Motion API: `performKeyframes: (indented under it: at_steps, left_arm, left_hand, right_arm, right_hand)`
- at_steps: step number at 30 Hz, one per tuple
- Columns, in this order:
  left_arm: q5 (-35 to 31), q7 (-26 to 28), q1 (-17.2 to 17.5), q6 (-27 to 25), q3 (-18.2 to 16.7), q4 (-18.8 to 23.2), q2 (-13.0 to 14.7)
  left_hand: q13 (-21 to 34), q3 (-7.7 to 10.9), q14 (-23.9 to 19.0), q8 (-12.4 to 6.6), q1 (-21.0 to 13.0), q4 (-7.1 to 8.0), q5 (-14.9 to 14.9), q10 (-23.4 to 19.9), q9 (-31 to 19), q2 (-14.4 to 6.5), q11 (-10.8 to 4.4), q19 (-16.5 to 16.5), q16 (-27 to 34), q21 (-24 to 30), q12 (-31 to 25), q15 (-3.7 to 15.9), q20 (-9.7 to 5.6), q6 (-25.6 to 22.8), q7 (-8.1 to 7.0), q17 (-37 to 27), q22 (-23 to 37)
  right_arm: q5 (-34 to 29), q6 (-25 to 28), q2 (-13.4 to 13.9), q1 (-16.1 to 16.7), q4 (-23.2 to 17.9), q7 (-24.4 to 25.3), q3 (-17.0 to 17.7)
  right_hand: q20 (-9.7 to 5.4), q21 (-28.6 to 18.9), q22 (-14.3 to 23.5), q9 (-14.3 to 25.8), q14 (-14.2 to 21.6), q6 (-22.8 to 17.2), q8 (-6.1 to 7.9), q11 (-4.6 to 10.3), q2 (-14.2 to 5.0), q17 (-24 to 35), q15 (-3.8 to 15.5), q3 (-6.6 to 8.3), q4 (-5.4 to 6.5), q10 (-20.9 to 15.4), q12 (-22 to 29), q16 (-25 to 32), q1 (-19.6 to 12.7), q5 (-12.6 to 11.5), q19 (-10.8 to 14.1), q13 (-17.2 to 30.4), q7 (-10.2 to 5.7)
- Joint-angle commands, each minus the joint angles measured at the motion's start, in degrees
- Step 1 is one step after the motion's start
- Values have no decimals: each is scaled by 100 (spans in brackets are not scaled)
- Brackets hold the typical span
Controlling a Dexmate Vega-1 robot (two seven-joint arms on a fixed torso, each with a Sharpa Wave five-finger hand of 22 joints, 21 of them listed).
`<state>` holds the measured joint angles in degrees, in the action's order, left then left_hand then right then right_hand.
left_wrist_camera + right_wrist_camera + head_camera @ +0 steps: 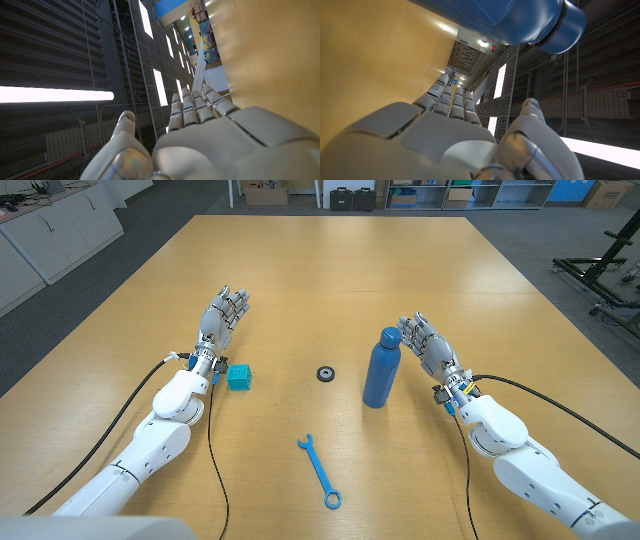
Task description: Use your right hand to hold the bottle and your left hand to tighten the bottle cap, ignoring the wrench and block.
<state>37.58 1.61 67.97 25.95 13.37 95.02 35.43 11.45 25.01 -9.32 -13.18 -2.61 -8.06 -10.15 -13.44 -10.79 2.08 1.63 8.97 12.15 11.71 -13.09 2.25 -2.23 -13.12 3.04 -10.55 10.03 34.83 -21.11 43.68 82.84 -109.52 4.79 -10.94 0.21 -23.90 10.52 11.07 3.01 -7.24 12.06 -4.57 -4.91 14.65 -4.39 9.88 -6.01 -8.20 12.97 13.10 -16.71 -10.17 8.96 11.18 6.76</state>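
Wrench (320, 471) nearest; right hand (426, 343) beside bottle (381, 367), apart.

The head view looks down over the whole worktop (330, 270) from above. Each wrist view sits close behind its own robot hand, turned on its side — the right one shares the blue bottle (520, 20) with the head view.

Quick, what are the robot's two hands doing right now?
Left hand: open, holding nothing.
Right hand: open beside the blue bottle, not gripping it.
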Motion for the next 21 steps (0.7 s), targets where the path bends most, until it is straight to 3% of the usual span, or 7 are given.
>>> performKeyframes:
  at_steps: [1,5,7,16,21]
  left_arm:
    - [32,-85,-125,-63,84,-106,-53]
    - [25,-95,-167,-83,93,-102,-44]
    - [-5,-78,-175,-96,93,-89,-28]
    - [0,10,-177,-252,63,-17,41]
    - [18,-8,-238,-305,77,-30,43]
  left_hand:
    - [18,43,-47,27,-7,3,-7,-36,-18,-39,13,41,-10,26,2,27,-358,-35,10,-8,9]
    - [18,44,-43,29,-7,2,-7,-38,-18,-39,8,25,-14,18,3,30,-351,-38,7,-8,9]
    - [18,44,-45,30,-8,2,-7,-39,-18,-40,4,21,-15,15,4,28,-350,-39,7,-8,9]
    - [18,44,-56,31,-8,1,-7,-54,-18,-42,8,5,-16,4,3,28,-351,-53,4,-8,9]
    - [17,44,-70,26,-7,1,-7,-71,-19,-44,4,6,-16,0,0,33,-349,-77,3,-9,9]
  right_arm:
    - [-144,-145,-18,386,-190,135,133]
    - [-265,-294,-52,425,-114,97,139]
    - [-358,-386,-59,425,-45,64,139]
    - [-854,-675,-28,577,56,128,267]
    - [-1107,-551,154,772,-128,205,452]
  right_hand:
    - [-8,20,21,27,26,41,-9,43,-13,-2,-2,8,-18,-18,25,31,-63,-28,36,19,26]
    - [-6,30,21,28,17,53,-13,42,-12,-3,-5,11,-25,-7,19,25,-72,-29,25,19,20]
    - [16,74,19,31,-45,127,-33,55,26,-9,-25,21,-83,45,-3,-6,-145,-39,-41,21,-16]
    - [71,286,12,48,-363,451,-85,88,361,-33,-55,-8,-322,379,-113,-136,-452,-126,-363,30,-27]
    - [55,475,7,70,-731,831,-126,98,518,-56,-86,50,-417,802,-206,-237,-824,-272,-640,40,-14]
